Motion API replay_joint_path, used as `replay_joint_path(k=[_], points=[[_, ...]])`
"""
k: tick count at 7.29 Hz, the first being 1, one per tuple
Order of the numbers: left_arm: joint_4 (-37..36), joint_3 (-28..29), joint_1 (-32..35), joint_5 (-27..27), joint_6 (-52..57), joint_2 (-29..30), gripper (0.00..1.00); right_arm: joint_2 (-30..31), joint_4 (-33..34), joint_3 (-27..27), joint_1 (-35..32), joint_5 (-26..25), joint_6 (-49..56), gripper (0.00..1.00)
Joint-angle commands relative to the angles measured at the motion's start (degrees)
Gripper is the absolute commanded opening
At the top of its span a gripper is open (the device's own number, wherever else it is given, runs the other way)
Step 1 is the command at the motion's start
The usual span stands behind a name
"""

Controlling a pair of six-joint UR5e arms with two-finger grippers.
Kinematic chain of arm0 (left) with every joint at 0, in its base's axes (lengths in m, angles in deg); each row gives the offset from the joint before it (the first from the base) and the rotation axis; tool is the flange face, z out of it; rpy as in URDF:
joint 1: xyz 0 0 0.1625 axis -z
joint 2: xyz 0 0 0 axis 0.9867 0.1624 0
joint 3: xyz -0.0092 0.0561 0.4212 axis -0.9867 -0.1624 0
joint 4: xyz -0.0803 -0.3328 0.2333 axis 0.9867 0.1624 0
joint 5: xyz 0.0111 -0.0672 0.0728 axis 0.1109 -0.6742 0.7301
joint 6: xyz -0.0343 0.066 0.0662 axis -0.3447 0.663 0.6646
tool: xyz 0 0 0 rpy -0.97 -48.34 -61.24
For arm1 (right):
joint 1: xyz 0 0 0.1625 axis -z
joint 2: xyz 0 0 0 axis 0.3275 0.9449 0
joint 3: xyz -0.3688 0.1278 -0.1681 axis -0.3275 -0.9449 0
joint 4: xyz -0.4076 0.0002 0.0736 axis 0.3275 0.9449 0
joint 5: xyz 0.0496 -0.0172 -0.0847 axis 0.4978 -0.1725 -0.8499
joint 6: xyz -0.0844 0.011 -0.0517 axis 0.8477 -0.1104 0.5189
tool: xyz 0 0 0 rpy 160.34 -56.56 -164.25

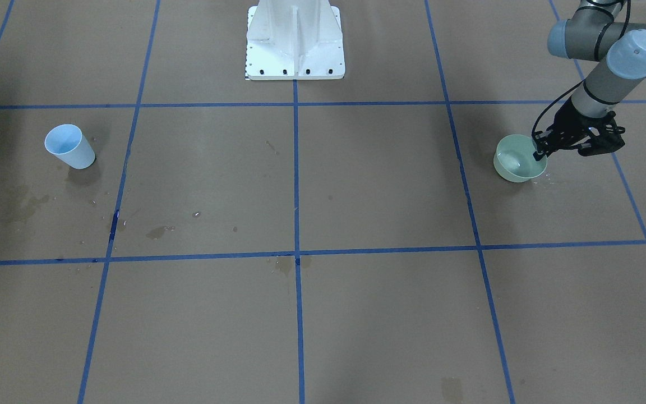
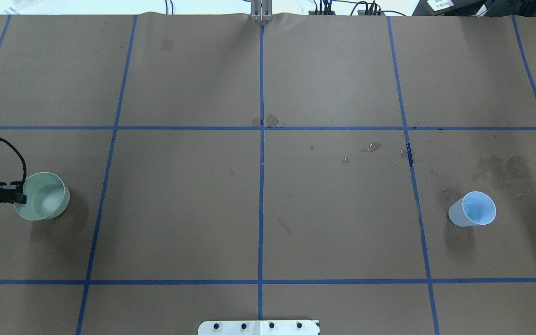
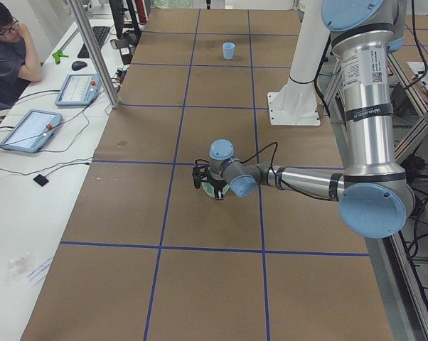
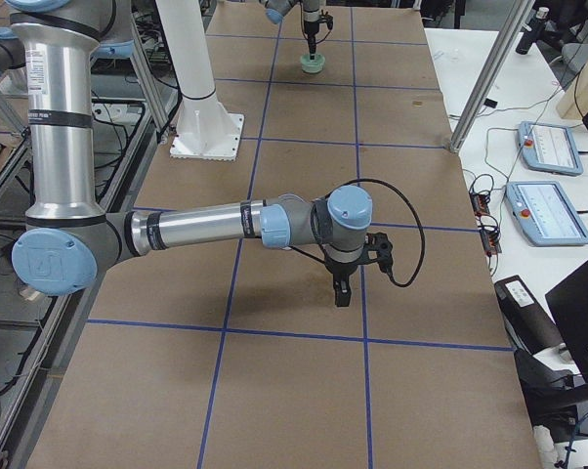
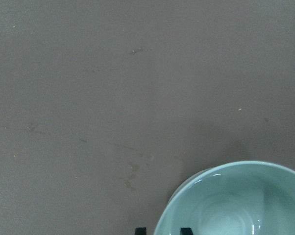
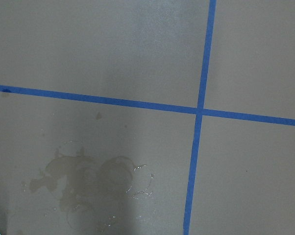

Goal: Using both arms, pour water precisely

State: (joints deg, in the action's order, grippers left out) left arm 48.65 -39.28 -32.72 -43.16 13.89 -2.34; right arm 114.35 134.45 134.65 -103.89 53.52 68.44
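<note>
I log the left gripper (image 1: 540, 152) at the pale-green round bowl (image 2: 63, 204) by the bench's left edge, jaws narrow astride its rim, clamp unconfirmed, water (image 5: 233, 223) glinting inside; the light-blue tapered plastic cup (image 2: 472, 211) stands well apart, nearer the right gripper (image 4: 341, 291), whose jaws I cannot tell.

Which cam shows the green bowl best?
Exterior front-facing: the whole green bowl shows, with the left gripper at its rim. Overhead shows it near the edge; left wrist catches only part of the bowl; side views show it tiny or behind the left arm.
</note>
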Motion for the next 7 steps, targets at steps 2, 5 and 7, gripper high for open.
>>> replay_joint_path(k=[2,5,7], points=[[-0.5,-2.6,1.5,-7.9,0.1,0.1,0.00,-0.4,0.1,-0.1,0.0,0.0,0.0,1.00],[-4.0,-2.9,5.6,-12.6,-0.7,5.8,0.00,-0.3,0.0,-0.1,0.0,0.1,0.0,1.00],[-21.5,-2.8,5.2,-12.2,-4.0,22.9,0.00,-0.1,-0.1,-0.2,-0.1,0.2,0.1,1.00]])
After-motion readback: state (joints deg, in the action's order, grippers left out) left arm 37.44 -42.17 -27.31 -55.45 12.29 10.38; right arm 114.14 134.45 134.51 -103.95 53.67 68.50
